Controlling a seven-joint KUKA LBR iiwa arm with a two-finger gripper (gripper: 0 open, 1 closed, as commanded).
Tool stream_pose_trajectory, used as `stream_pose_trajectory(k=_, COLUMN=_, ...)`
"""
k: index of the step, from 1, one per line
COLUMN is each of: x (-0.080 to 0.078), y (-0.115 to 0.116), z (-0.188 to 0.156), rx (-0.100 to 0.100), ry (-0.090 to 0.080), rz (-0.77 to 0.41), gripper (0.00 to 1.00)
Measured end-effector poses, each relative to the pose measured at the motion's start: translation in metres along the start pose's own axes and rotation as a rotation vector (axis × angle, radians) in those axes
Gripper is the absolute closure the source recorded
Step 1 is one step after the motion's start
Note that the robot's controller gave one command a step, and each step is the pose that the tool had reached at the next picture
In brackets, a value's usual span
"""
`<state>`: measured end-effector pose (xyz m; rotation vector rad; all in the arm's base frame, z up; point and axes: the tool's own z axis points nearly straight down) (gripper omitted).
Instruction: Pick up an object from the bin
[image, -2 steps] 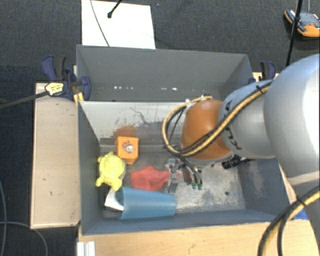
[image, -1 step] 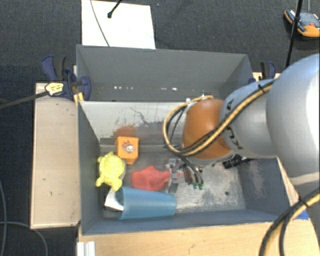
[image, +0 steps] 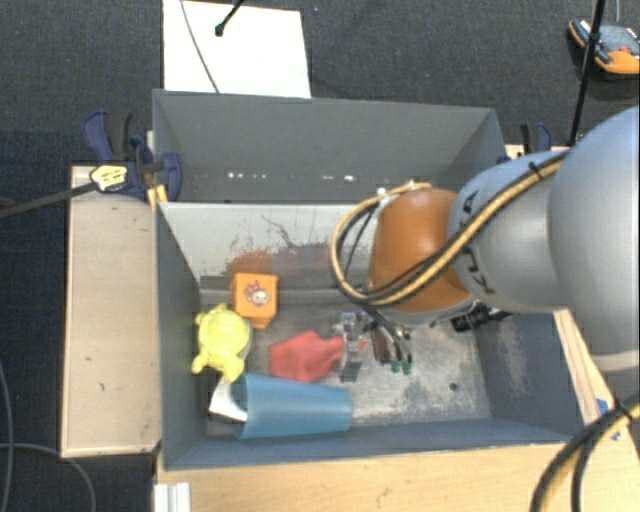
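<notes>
Into our grey bin (image: 330, 150) the arm (image: 560, 240) reaches from the right, its jaws low over the middle of the floor. They look spread, with nothing between them. A blue cup (image: 295, 408) lies on its side along the near wall. Just left of the jaws lies a red crumpled lump (image: 305, 357). We judge it soft and light, best pinched across its bunched middle. Further left sit a yellow figure (image: 222, 340) and an orange block (image: 254, 297).
</notes>
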<state>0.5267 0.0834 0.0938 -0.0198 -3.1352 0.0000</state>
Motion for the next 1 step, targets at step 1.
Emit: stream_pose_trajectory(k=1, x=-0.0017, y=0.0002, z=-0.0188, rx=-0.001, ry=-0.007, rz=0.000, gripper=1.00)
